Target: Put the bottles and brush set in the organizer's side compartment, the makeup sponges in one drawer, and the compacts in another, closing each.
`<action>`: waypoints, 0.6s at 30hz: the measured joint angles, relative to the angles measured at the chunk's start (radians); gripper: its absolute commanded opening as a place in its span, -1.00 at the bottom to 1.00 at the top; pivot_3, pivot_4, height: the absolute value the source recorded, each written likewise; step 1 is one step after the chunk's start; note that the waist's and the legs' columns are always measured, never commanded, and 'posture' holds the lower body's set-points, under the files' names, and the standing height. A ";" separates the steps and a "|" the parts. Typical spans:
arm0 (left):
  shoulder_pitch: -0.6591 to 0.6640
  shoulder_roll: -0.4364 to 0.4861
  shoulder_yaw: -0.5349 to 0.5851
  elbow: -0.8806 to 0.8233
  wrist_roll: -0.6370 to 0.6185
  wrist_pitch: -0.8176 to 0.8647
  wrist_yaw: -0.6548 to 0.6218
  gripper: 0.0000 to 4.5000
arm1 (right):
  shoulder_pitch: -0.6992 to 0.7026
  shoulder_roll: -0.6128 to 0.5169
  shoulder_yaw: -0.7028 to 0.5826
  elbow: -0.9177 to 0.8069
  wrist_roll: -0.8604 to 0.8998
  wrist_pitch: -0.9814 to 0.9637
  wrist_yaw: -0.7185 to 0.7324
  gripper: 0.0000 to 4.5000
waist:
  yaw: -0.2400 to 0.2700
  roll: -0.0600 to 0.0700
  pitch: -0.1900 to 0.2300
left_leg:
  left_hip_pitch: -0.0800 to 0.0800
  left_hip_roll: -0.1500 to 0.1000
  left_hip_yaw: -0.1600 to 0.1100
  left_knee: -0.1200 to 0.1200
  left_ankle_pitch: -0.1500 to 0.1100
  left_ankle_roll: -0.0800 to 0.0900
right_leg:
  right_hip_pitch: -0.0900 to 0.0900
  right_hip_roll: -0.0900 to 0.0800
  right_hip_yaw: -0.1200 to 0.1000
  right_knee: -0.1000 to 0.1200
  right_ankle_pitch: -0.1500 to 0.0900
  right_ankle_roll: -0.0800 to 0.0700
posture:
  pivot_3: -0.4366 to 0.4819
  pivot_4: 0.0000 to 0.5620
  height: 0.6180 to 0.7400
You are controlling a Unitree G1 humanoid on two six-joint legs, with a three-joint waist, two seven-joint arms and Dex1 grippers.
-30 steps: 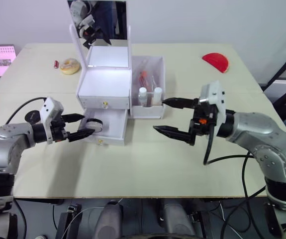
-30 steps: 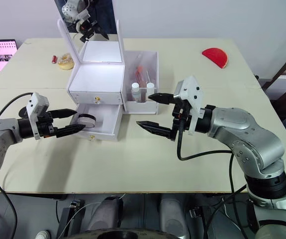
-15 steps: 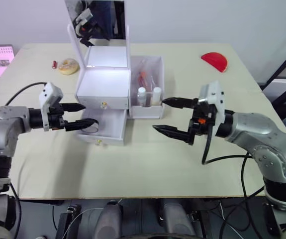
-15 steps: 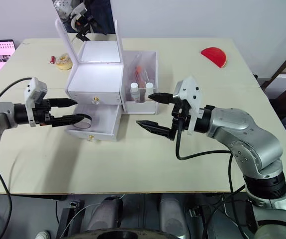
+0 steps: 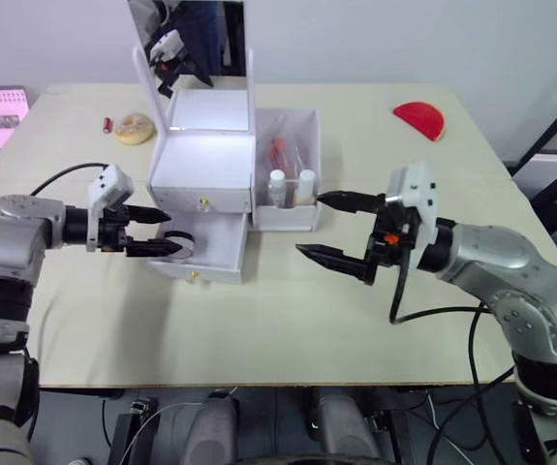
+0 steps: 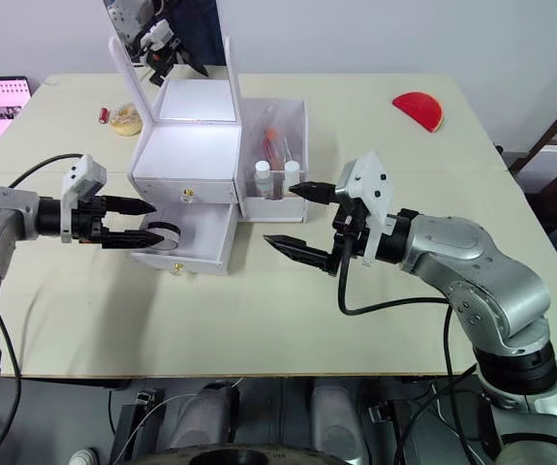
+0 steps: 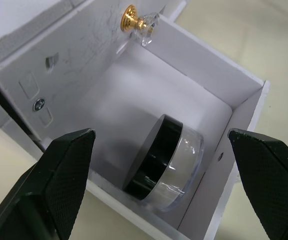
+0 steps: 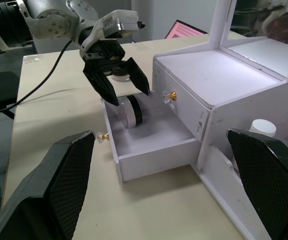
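Near the far left corner of the desk lie a small red item and a round yellowish disc. The left gripper hovers over the left end of the open lower drawer, its two black fingers spread wide and holding nothing. In this drawer one compact with a black lid and clear rim stands tilted on its edge against the drawer's side wall, between the open fingertips but apart from them. The upper drawer of the white organizer is closed, with its gold knob just above the open drawer. The tall mirror stands upright at the back of the organizer. In the side compartment, on the right of the drawers, the two white-capped bottles stand side by side at the front, and the brush set leans behind them. The right gripper hangs over the desk just beside the compartment, fingers wide apart and empty. A red half-round case lies near the far right corner.
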 measured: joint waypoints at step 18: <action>0.051 0.007 -0.002 -0.101 0.044 -0.007 0.070 0.98 | 0.012 0.002 0.000 0.000 0.005 0.000 -0.005 1.00 | 0.001 0.000 0.000 | 0.000 0.000 0.000 0.000 0.000 0.000 | 0.000 0.000 0.000 0.001 0.000 0.001 | -0.05 -0.47 0.99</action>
